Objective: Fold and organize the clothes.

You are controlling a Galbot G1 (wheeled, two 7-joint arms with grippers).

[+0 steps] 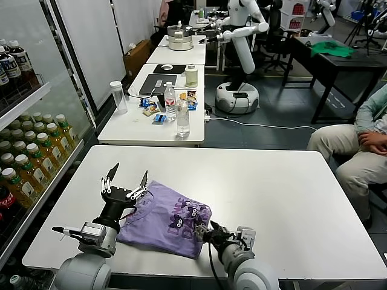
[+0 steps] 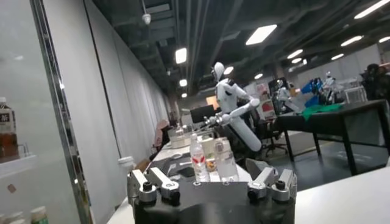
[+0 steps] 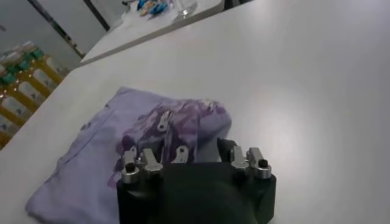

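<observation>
The clothes, a lavender T-shirt with dark purple figures, lie folded near the front left of the white table. My left gripper is lifted above the shirt's left edge, its fingers pointing forward and spread wide with nothing between them. My right gripper rests low on the table at the shirt's right edge. In the right wrist view the printed fold of the T-shirt reaches in between the right gripper fingers, which stand apart.
Beyond my table is a second table with clear bottles and snacks. A glass-fronted shelf of drink bottles runs along the left. A seated person is at the right. A green cloth lies on a far dark table.
</observation>
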